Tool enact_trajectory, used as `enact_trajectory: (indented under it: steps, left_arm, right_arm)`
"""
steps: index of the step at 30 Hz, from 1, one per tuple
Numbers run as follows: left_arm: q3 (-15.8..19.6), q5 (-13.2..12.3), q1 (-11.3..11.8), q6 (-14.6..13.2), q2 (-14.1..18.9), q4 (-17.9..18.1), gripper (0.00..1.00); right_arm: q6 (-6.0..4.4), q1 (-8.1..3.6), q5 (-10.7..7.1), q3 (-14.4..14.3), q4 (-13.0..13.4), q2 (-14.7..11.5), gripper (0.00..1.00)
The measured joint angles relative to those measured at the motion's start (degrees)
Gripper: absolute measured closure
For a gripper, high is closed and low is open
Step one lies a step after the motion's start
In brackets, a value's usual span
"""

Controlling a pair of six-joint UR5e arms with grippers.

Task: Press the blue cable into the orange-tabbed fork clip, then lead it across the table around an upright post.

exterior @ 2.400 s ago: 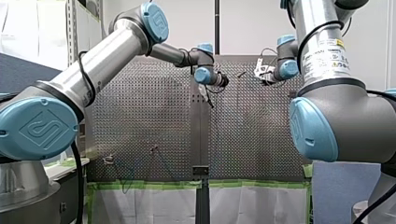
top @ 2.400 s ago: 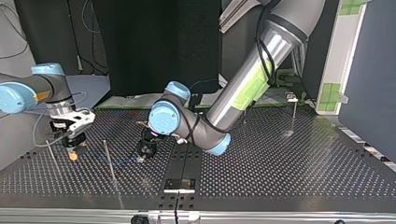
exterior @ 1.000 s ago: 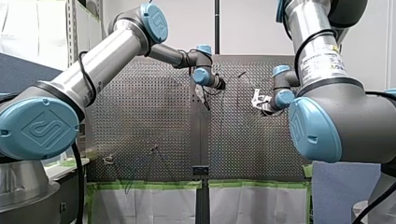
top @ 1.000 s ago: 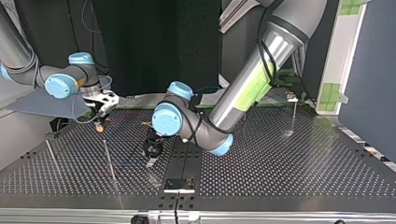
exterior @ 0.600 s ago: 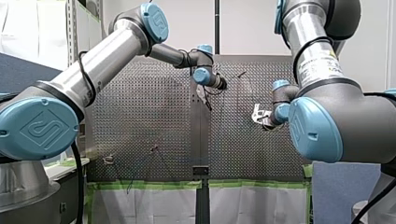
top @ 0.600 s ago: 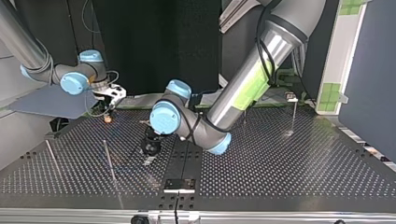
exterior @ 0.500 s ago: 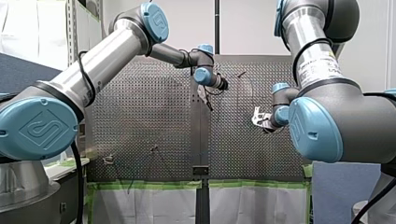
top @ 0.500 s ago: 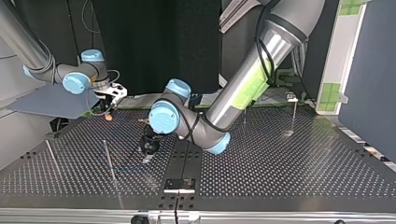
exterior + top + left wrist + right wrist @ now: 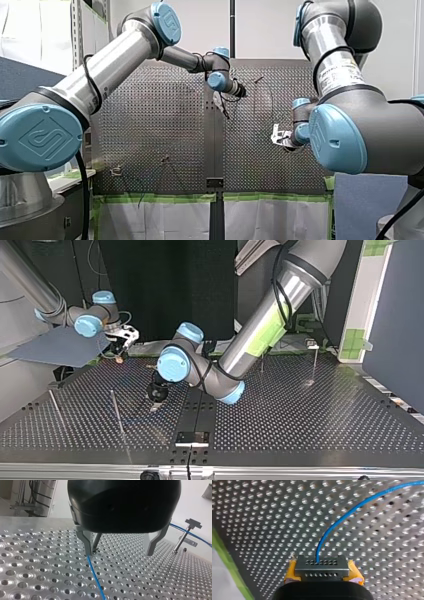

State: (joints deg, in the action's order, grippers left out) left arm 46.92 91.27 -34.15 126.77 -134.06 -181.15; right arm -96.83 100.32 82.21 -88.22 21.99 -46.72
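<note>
The right gripper [image 9: 322,566] is clamping a grey perforated metal block between its yellow pads [image 9: 291,571], with the blue cable coming out of it. The cable is arcing away ahead of it, loose over the perforated desk [image 9: 262,517]. The left gripper [image 9: 119,553] is hanging low over the desk with its metal fingers [image 9: 86,543] spread and nothing between them. The cable is lying just beside one finger, outside the gap (close, but not in it). I am not making out the orange-tabbed fork clip in any view, so I am not saying whether the cable is seated.

The trouble I am expecting lies in that offset. If the left gripper closes where it is, it is likely catching air, or scraping the cable along the desk instead of taking it. The pads are gripping the metal block, not the thin cable itself, so a hard pull across the desk is risking it sliding out of them or the cable dragging free of the clip. An upright post [image 9: 180,541] is standing well off to one side of the left gripper. A slack loop like this one is liable to ride over the post's head, or pass it on the wrong side.
</note>
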Motion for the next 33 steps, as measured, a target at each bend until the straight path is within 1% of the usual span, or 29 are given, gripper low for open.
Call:
enact_trajectory:
  steps: [2,5,8,16,24,27,33]
  left_arm:
    - [0.0,0.0,-0.1,0.2,0.0,0.0,0.0]
    - [0.0,0.0,-0.1,0.5,0.0,0.1,0.0]
    - [0.0,0.1,-0.2,0.6,0.0,0.2,0.0]
    - [0.0,0.1,-0.2,0.7,0.0,0.0,0.0]
    - [0.0,0.0,-0.2,0.7,0.0,0.1,0.0]
    - [0.0,0.0,-0.2,0.7,0.0,0.1,0.0]
    - [0.1,0.1,0.0,0.7,0.0,0.0,0.0]
  right_arm:
    - [0.58,-0.05,0.03,0.0,0.1,1.1,1.0]
    - [1.17,-0.19,0.08,0.0,0.2,2.4,1.0]
    - [1.52,-0.4,0.12,-0.1,0.5,3.1,1.0]
    - [1.8,-0.88,0.15,-0.4,2.1,4.4,1.0]
    - [3.28,-1.19,0.38,-0.5,2.6,7.7,1.0]
    - [3.54,-1.2,0.4,-0.5,3.0,8.3,1.0]
    - [3.62,-1.41,0.41,-0.5,4.2,8.6,1.0]
